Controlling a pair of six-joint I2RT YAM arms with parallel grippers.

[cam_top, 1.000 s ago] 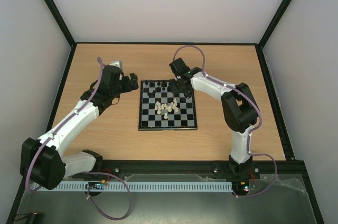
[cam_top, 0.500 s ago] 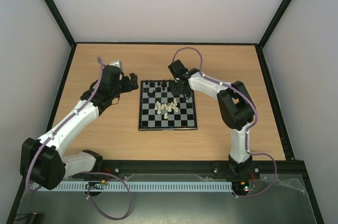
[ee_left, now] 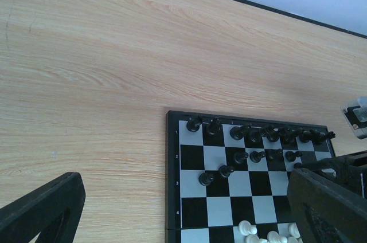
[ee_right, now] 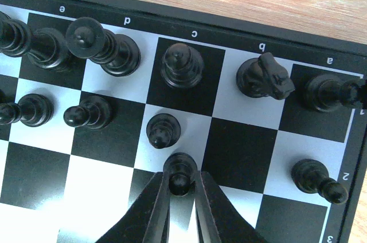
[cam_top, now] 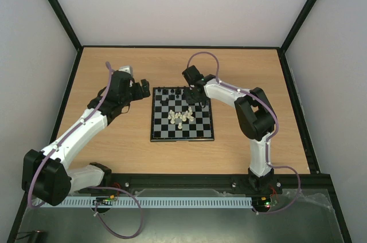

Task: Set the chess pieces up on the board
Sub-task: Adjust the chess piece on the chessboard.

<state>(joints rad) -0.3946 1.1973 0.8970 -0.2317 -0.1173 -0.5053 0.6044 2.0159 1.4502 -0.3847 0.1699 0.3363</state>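
Now edging slightly leftward over the far rows of the board [cam_top: 182,135], clamping the right hand [ee_right: 180,175] on a black pawn [ee_right: 180,183] just inward of the pawn row, likely heading for an open square there. Meanwhile keeping the left hand [cam_top: 143,86] spread apart over the counter [cam_top: 114,140] beside the board, leaving the cream pieces [cam_top: 182,117] clustered mid-board.

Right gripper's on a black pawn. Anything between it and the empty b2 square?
Nothing visible. The held pawn sits in the right gripper right next to bare b2. The c2 pawn is close beside it but off that path.
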